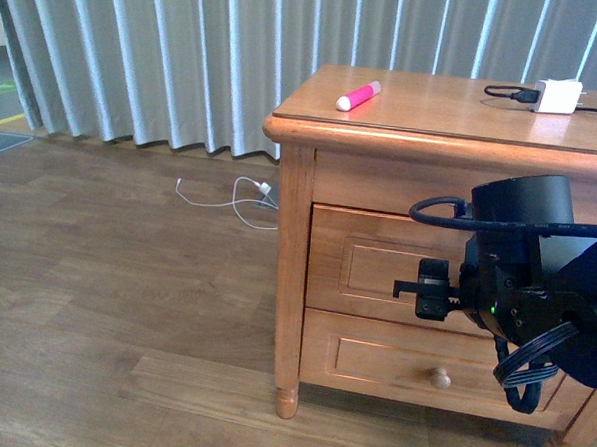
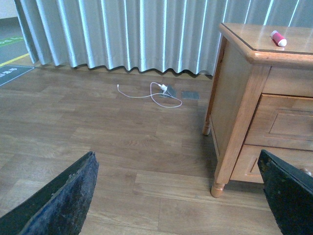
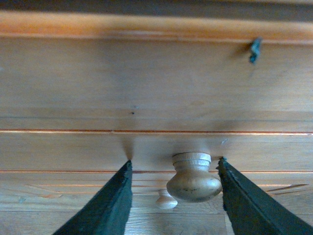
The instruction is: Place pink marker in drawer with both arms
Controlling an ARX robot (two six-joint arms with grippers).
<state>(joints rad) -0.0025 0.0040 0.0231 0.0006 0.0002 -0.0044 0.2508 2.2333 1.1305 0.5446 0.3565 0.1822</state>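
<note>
The pink marker (image 1: 358,95) lies on the nightstand's top near its left front corner; it also shows in the left wrist view (image 2: 279,38). The drawer (image 1: 366,267) is the upper one and is shut. My right arm (image 1: 521,275) stands in front of it and hides its knob in the front view. In the right wrist view my right gripper (image 3: 176,160) is open, with the round pale knob (image 3: 193,178) between its fingers, untouched, against the drawer front (image 3: 146,88). My left gripper (image 2: 176,153) is open and empty, high over the floor to the left of the nightstand.
A white charger block (image 1: 558,96) with a black cable sits at the top's back right. The lower drawer (image 1: 391,364) has its own knob (image 1: 440,376). A white cable (image 1: 245,196) lies on the wooden floor by the grey curtain (image 1: 188,47).
</note>
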